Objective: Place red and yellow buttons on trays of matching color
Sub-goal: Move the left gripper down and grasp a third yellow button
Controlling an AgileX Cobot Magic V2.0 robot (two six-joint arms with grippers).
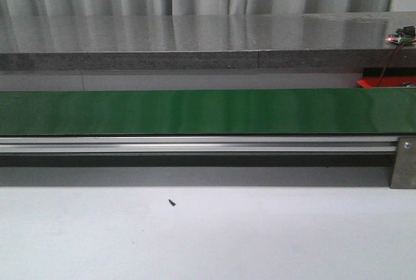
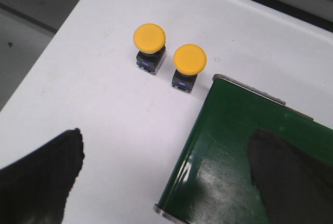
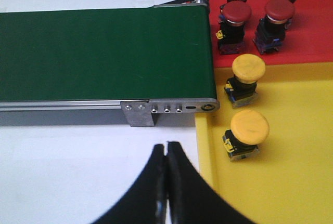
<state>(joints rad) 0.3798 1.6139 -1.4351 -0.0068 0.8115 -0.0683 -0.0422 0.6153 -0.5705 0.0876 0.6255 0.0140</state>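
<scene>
Right wrist view: two yellow buttons (image 3: 248, 68) are seen on the yellow tray (image 3: 291, 182), four red buttons (image 3: 237, 12) on what appears a red tray (image 3: 312, 31), right end effector (image 3: 166, 154) clenched empty, left end effector (image 2: 166, 182) spread apart

**No readable writing**

No words, numbers, brand marks or signs can be read in any view. The small blue patches on the bases of the yellow buttons (image 2: 149, 38) and red buttons (image 3: 237, 12) are too small and blurred to make out.
</scene>
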